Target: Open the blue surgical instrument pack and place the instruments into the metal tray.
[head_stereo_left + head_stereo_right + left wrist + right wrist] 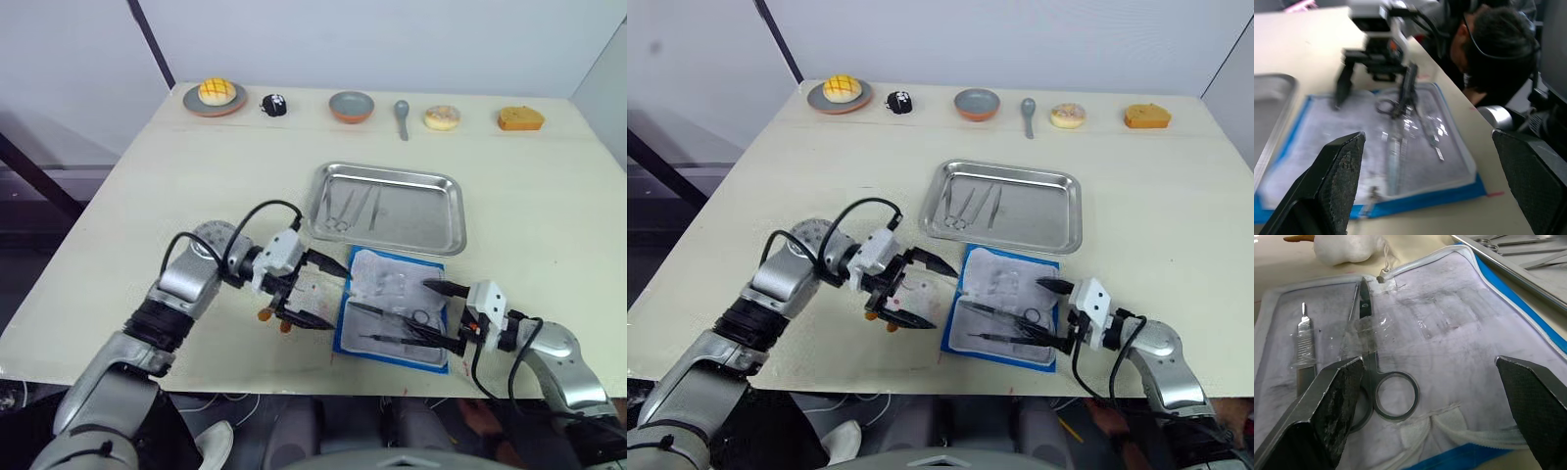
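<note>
The blue surgical instrument pack (380,279) lies open near the table's front edge, pale lining up. Scissors (1369,357) and a slim flat-handled instrument (1303,342) rest on the lining under clear straps. Just behind the pack is the metal tray (416,215), with a few silver instruments (345,209) in its left part. My right gripper (427,313) is open over the pack's right half, its fingers straddling the scissors. My left gripper (337,297) is open at the pack's left edge, with a white plush toy (306,289) lying beneath it.
Along the far edge stand a plate with a yellow bun (216,95), a small black object (274,105), a round bowl (351,106), a grey spoon (402,116), a donut (442,117) and an orange cake (519,118). A person's head (1498,44) is beside the table's front edge.
</note>
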`<state>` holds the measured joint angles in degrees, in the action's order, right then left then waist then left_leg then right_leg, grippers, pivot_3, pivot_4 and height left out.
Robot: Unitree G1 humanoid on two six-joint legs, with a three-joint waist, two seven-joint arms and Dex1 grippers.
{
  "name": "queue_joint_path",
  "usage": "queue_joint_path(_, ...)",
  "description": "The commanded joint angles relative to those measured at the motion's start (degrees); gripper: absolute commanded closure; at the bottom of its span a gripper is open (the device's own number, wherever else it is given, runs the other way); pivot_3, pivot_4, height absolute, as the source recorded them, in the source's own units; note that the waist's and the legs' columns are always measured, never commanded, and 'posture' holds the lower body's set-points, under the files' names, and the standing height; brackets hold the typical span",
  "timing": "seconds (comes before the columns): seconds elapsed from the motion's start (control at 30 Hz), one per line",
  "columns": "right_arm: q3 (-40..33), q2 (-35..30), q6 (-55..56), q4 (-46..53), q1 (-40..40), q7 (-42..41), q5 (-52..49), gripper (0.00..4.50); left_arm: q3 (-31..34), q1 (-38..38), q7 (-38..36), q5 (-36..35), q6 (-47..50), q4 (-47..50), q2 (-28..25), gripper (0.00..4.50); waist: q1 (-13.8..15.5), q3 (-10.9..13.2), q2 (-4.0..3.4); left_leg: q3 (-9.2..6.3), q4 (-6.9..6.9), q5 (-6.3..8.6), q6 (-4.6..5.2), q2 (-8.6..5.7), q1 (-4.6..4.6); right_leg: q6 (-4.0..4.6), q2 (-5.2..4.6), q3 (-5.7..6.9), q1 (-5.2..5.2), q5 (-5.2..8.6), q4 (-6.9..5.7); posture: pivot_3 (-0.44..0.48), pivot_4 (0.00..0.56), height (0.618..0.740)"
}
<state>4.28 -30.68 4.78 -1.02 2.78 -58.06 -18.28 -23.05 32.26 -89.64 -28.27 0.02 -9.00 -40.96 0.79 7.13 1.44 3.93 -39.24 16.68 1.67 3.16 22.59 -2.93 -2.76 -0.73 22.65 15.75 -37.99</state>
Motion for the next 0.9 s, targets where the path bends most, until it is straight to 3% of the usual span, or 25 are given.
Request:
queue_joint_path(0.03, -0.98, -1.21, -2.18, 2.12, 2.20, -0.29, -0.98, 0.00, 1.02, -0.40, -2.86, -0.45, -1.74, 1.54, -0.05, 0.10, 0.06, 0.02, -0.02, -0.02, 0.00, 0.00, 0.00, -0.01, 0.03, 0.00, 0.00, -0.02, 0.00, 0.00, 0.01, 0.000, 0.150, 0.732)
queue_joint_path(0.53, -10.45, -6.93, -8.62, 20.90, 5.94, -1.47, -12.54, 0.00, 1.68, -1.09, -2.86, -1.60, -5.03, -1.82, 2.74, 0.10, 0.01, 0.36, -0.56, -0.02, -0.02, 0.00, 0.01, -0.02, 0.08, -0.01, 0.02, -0.07, 0.04, -0.01, 0.00, 0.000, 0.150, 0.732)
queue_joint_path(0.9, -24.82, -14.77, -13.99, 33.09, 19.15, -7.49, -23.81, 0.00, 1.07, 0.17, 0.86, 6.05, -5.08, -4.33, 9.46, 0.10, 0.08, 0.46, -0.62, -0.14, -0.06, 0.01, 0.01, -0.08, 0.15, -0.05, 0.05, -0.13, 0.03, 0.00, 0.02, 0.000, 0.150, 0.732)
